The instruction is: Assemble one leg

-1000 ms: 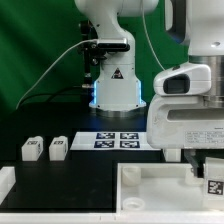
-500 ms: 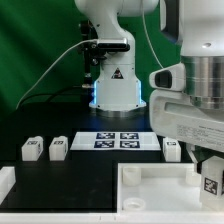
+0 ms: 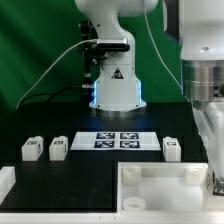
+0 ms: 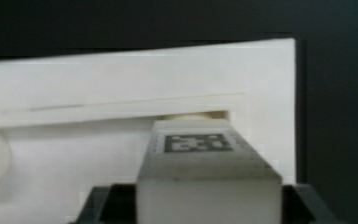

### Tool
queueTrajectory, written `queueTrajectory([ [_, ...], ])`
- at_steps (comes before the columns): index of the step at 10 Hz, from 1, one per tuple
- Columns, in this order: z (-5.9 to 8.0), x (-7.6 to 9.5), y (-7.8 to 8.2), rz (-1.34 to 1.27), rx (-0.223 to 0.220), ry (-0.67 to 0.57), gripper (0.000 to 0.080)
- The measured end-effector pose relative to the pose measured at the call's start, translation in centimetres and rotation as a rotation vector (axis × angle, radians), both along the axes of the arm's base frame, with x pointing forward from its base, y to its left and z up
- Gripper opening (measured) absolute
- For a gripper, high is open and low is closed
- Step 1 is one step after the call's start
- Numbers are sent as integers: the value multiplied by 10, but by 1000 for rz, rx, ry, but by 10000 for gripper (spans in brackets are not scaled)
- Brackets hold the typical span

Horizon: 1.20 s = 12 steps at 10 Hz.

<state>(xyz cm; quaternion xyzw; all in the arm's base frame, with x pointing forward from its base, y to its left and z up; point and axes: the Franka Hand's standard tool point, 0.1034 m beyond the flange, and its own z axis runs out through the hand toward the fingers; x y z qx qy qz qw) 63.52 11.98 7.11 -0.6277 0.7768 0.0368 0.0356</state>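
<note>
In the wrist view my gripper (image 4: 204, 206) is shut on a leg (image 4: 202, 165), a white post with a square tag on its face. The dark fingers (image 4: 108, 204) press it from both sides. It stands in the corner of the large white panel (image 4: 87, 95). In the exterior view the arm (image 3: 203, 95) stands at the right edge, and the gripper and the held leg are almost cut off there. The panel (image 3: 150, 169) lies at the front. Two loose legs (image 3: 32, 149) (image 3: 58, 148) stand at the exterior view's left, and a third (image 3: 172, 149) at its right.
The marker board (image 3: 120, 140) lies on the black table behind the panel, in front of the robot base (image 3: 115, 90). A white block (image 3: 5, 182) sits at the front left edge.
The arm has turned the gripper with the leg in its grip. This uncovers the third loose leg on the table.
</note>
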Motion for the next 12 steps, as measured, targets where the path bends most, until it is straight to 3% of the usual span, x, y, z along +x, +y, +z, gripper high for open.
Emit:
queueTrajectory([
  [2,0,0,0,15,-1,-1,299],
  [3,-1,0,1,98,-2,-17,471],
  [4,-3,1,2,275,-9,-61,471],
  [5,-6,0,1,498,-16,-94,612],
  [10,-9,-8,-4,1056,-49,-158,648],
  [12,-2,-8,9,1559,-109,-152,648],
])
